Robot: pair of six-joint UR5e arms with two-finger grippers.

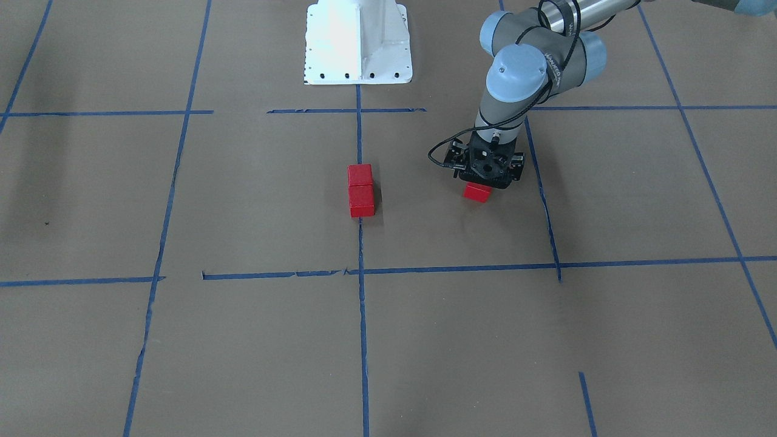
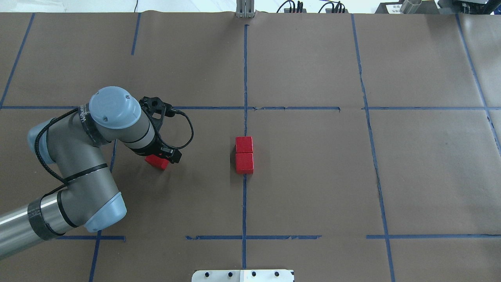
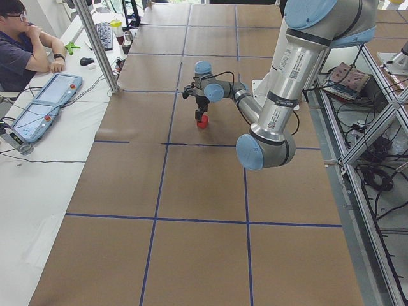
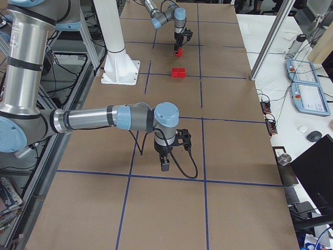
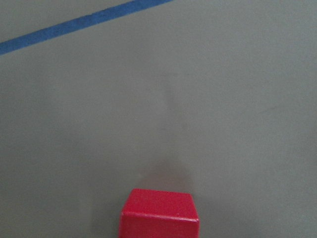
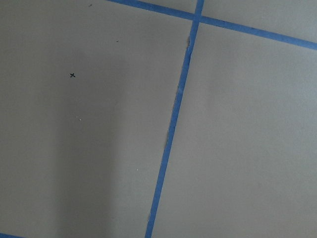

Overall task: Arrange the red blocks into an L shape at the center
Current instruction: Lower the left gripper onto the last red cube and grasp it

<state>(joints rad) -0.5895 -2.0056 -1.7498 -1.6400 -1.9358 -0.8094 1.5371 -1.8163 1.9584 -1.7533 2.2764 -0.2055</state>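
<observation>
The left end effector (image 1: 481,184) sits directly over the third red block (image 1: 478,192) in the front-facing view. Its jaws are hidden, so whether it pinches the cube cannot be told. The two red blocks (image 1: 361,190) lie touching each other, well apart from it. Overhead, the risk reads clearly: a loose hold could drop or twist the cube, or its edge could knock the pair askew on arrival. The right-side view shows the right end effector (image 4: 164,165) above the table (image 4: 234,130), state unreadable.

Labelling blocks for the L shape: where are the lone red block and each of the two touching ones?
lone red block (image 2: 156,162), overhead view, exposed top face.
farther paired block (image 2: 244,144), overhead view, middle of top face.
nearer paired block (image 2: 244,163), overhead view, middle of top face.
</observation>
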